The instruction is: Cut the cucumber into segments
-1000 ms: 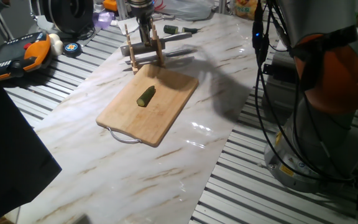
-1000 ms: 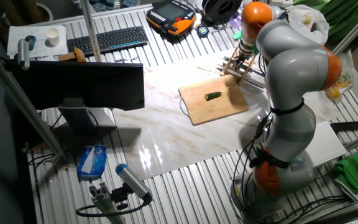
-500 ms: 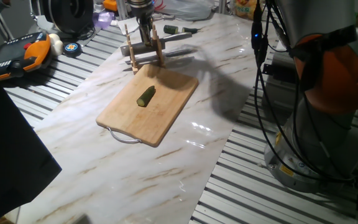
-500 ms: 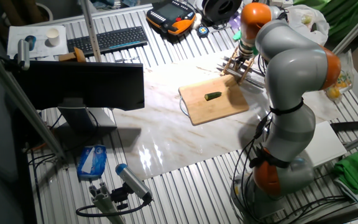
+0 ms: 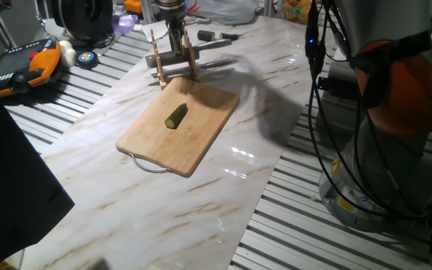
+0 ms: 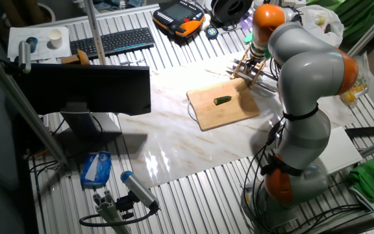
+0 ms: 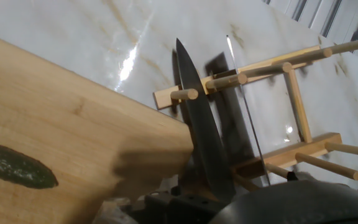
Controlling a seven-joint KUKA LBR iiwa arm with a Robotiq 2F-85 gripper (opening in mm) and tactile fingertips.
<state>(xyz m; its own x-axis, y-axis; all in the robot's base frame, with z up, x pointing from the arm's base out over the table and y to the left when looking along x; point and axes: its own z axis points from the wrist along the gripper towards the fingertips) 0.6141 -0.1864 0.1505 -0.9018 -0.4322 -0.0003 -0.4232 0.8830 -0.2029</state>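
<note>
Marble tabletop point(image 5: 201, 195) carries rectangular wooden board point(image 5: 145, 135) with stubby cucumber point(image 5: 176, 115).

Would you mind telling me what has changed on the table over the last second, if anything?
Nothing visibly changed. The gripper stays at the wooden knife rack with the knife beside it, and the cut piece of cucumber lies on the cutting board, just as before.

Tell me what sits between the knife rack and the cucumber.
Only bare cutting board: in one fixed view, nothing lies between the rack and the cucumber.
</note>
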